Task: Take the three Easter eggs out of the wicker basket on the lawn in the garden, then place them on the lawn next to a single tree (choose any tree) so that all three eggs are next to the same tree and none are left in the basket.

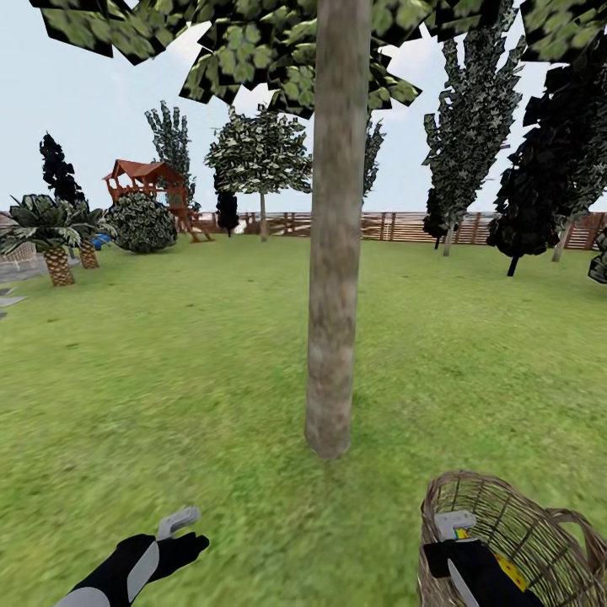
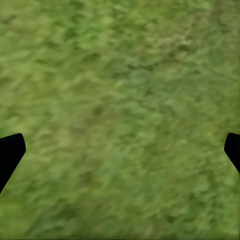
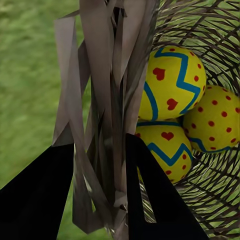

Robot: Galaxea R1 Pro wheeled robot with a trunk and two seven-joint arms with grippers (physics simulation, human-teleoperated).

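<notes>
The wicker basket hangs tilted at the bottom right of the head view, just right of the thick grey-brown tree. My right gripper is shut on the basket's woven wall, with one finger outside and the other inside. Three yellow Easter eggs lie together in the basket; a bit of yellow egg shows through the weave. My left gripper is open and empty, low over the lawn.
Grass spreads all around the trunk's foot. Far back stand a wooden fence, a round bush, short palms, dark narrow trees and a red play structure.
</notes>
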